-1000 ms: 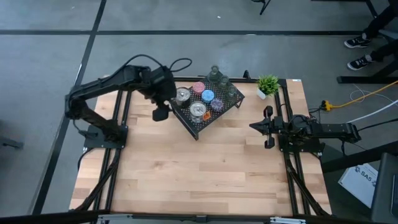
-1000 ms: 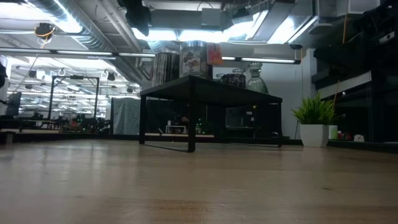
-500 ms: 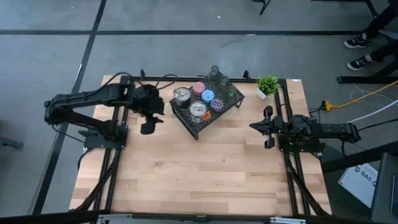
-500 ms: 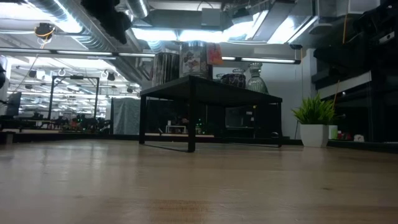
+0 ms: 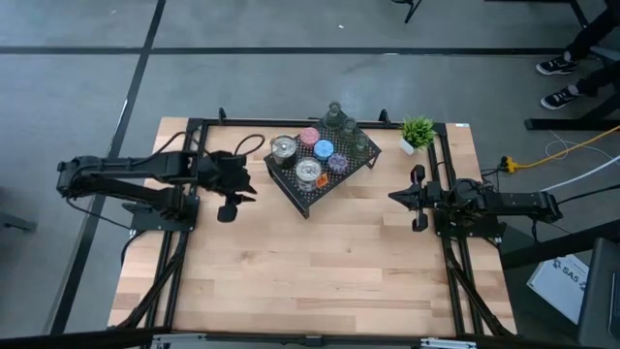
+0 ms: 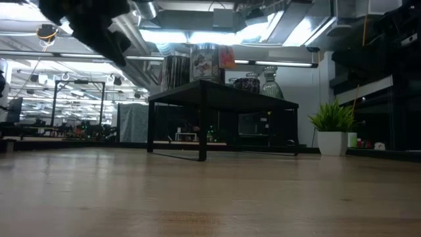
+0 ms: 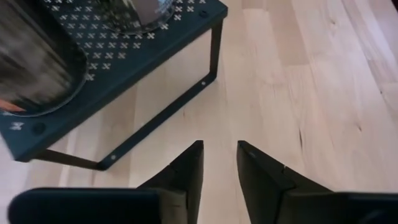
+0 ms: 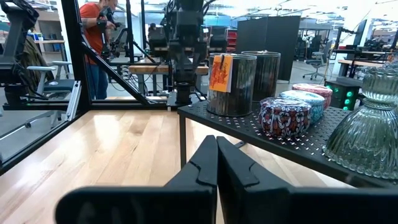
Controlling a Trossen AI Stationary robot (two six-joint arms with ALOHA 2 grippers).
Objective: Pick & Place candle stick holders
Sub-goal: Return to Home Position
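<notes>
Several candle stick holders stand on a black mesh rack (image 5: 296, 191) at the table's far middle: two silver ones (image 5: 284, 148) (image 5: 308, 172), a pink one (image 5: 310, 136), a blue one (image 5: 324, 148), a purple one (image 5: 338, 162) and three glass ones (image 5: 349, 131). My left gripper (image 5: 231, 202) hangs above the table left of the rack, fingers a little apart and empty (image 7: 217, 165). My right gripper (image 5: 395, 197) waits right of the rack, shut and empty (image 8: 216, 158).
A small potted plant (image 5: 418, 132) stands at the far right, next to the rack. The rack stands on thin legs (image 6: 202, 125) with open space under it. Bare wood (image 5: 310, 271) fills the near half of the table. A person (image 8: 99, 37) stands beyond the table.
My left gripper has drawn back from the rack's left end toward the table's left edge and come down a little, empty. The holders and the rack have stayed in place.
</notes>
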